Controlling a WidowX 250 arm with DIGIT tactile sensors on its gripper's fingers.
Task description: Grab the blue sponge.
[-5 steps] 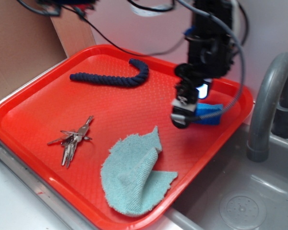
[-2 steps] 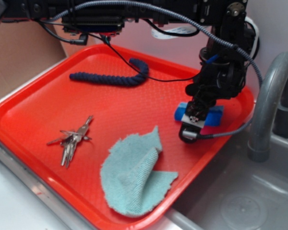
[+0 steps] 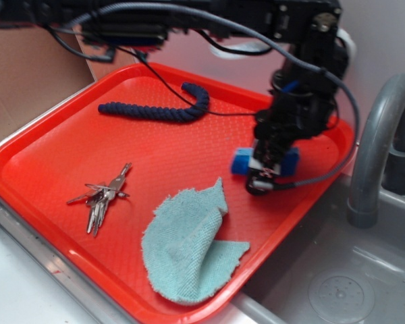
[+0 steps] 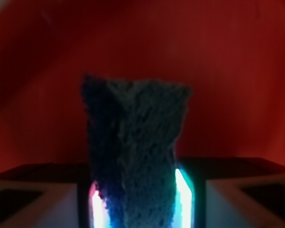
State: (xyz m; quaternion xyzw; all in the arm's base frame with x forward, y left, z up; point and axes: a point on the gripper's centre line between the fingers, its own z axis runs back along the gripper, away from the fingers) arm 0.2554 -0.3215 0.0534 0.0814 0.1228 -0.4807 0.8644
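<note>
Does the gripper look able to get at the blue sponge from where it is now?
Likely yes: the gripper already straddles the blue sponge, whose foam sits pinched between the fingers; nothing blocks it.

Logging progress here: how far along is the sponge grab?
Reaching looks done: the gripper is down at the sponge on the tray. In hand: the wrist view shows the sponge squeezed between the fingers, so the grip looks made. Left: lifting it, since I cannot tell if it has cleared the tray.
</note>
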